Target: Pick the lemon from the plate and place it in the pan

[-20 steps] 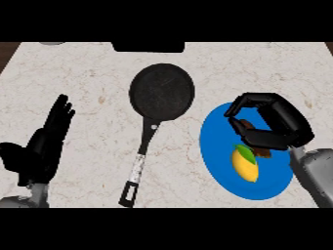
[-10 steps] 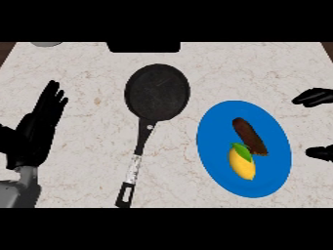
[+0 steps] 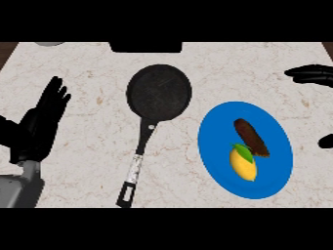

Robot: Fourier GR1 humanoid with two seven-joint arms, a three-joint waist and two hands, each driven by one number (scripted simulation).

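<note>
The right hand [image 3: 326,78] has pulled back from the plate [image 3: 273,122] to the edge, fingers apart and holding nothing. The lemon [image 3: 243,164] still lies on the plate, beside the pan [image 3: 158,92]. Left hand [image 3: 35,128] rests open.

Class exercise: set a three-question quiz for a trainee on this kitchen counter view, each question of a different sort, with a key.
1. True or false: the yellow lemon lies in the black round frying pan.
2. Multiple choice: what lies beside the lemon on the blue oval plate? A) a dark brown elongated item B) a spoon C) a cup
3. Fill in: the pan's handle points toward the view's ______ edge.

Key: 1 false, it is on the plate. 2 A. 3 lower. Neither the left hand nor the right hand holds anything.
</note>
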